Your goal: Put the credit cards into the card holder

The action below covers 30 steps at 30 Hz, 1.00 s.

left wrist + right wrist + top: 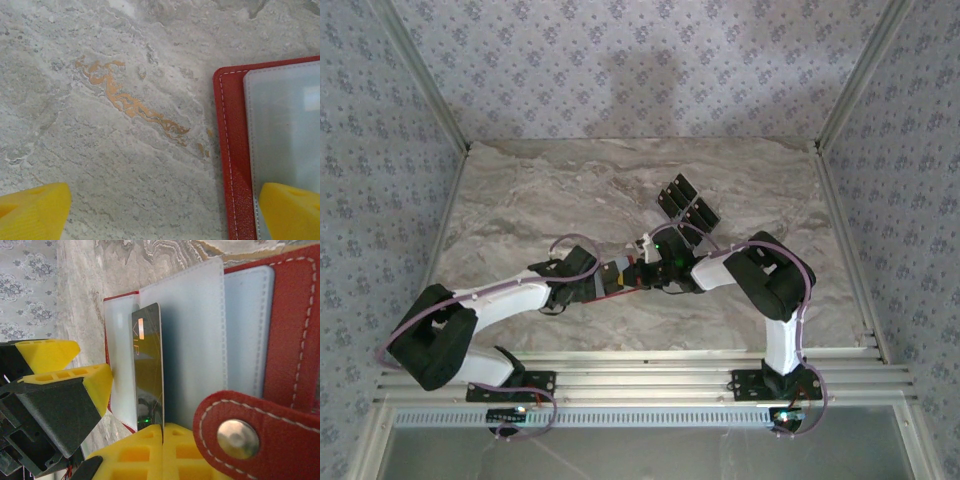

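1. The right jaws are closed tight, their yellow fingers [140, 455] pinching the near end of one black credit card [149, 370] held on edge.
2. That credit card points into the open card holder [295, 330], lying against a pale, clear pocket sheet. It cannot be told whether its far end has entered a pocket.
3. The card holder's red snap strap [225, 412], with a metal stud, lies just beside the right jaws.
4. The left jaws are spread wide and grip nothing. One finger sits over the card holder's [230, 150] pale inside near its red border, and the other sits over the bare marble table [100, 150].
5. Seen from above, both arms meet at mid-table [540, 200].
6. The other credit cards [687, 203] lie in a small cluster just beyond the arms, apart from the card holder.
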Tool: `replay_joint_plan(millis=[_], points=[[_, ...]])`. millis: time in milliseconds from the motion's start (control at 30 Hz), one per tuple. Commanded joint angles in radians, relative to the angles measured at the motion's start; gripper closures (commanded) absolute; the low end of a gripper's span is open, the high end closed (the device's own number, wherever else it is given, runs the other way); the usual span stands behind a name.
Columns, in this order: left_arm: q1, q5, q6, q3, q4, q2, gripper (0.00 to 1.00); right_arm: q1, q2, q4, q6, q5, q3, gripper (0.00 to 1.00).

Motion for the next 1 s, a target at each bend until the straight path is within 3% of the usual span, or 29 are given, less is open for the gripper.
replay_joint_plan(millis=[0,967], points=[[0.003,0.003,0.002,-0.024,-0.030,0.009,0.03,-0.011,0.020,-0.032,0.012,0.034,0.010,1.00],[0.002,0.010,0.005,-0.024,-0.024,0.012,0.03,0.032,0.049,-0.038,0.034,0.037,0.042,1.00]])
